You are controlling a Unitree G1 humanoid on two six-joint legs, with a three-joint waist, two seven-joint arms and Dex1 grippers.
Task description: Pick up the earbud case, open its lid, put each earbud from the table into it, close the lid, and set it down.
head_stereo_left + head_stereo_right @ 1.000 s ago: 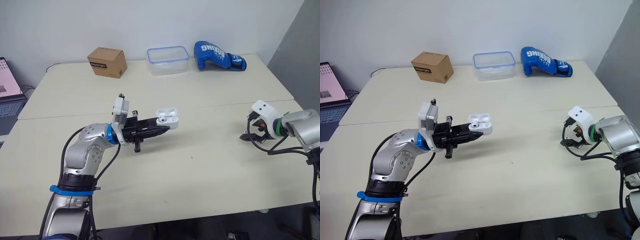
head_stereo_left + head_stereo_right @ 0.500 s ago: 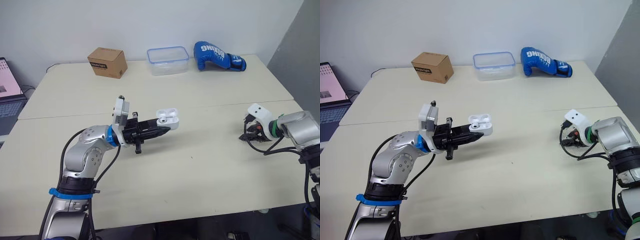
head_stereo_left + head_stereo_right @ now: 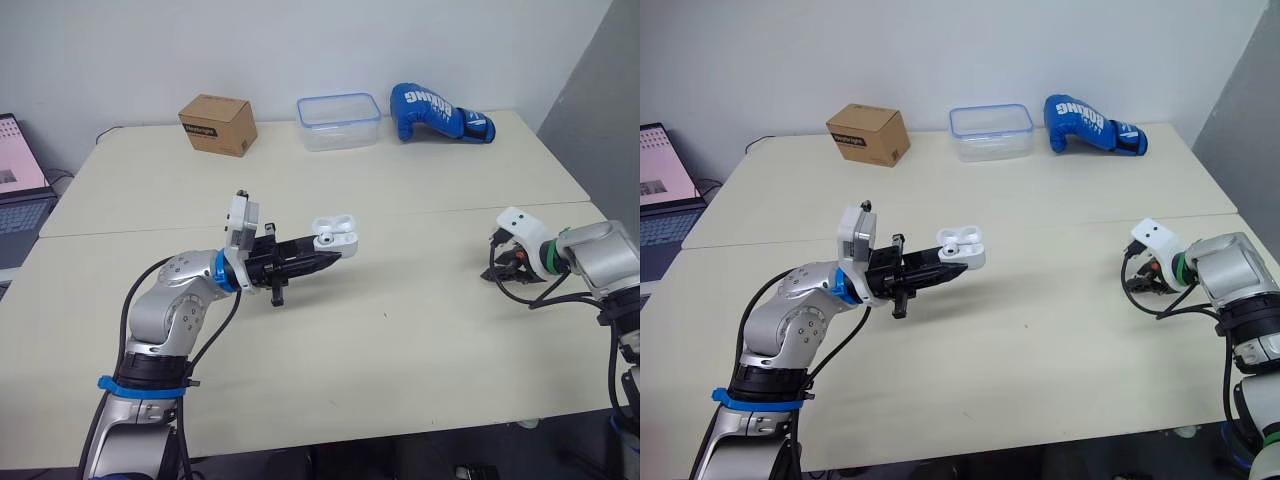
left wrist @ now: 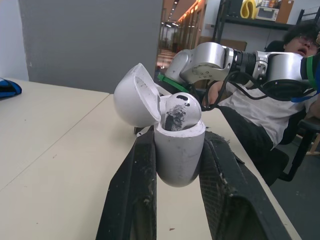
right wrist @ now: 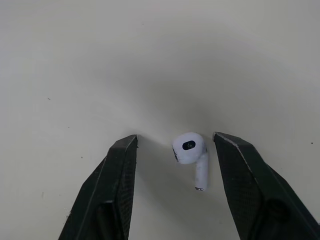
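My left gripper is shut on the white earbud case and holds it above the table's middle. The lid stands open, and one earbud sits inside the case. At the table's right side my right gripper points down at the tabletop. A second white earbud lies on the table between its two fingers. My right gripper is open, with a clear gap on one side of the earbud and the other finger close beside it.
Along the table's far edge stand a cardboard box, a clear plastic container and a blue boxing glove. A laptop sits at the far left. A person is seated beyond the table's right end.
My right gripper's fingers have drawn much closer together around the earbud on the table and shifted slightly. The left gripper still holds the open case in the same place.
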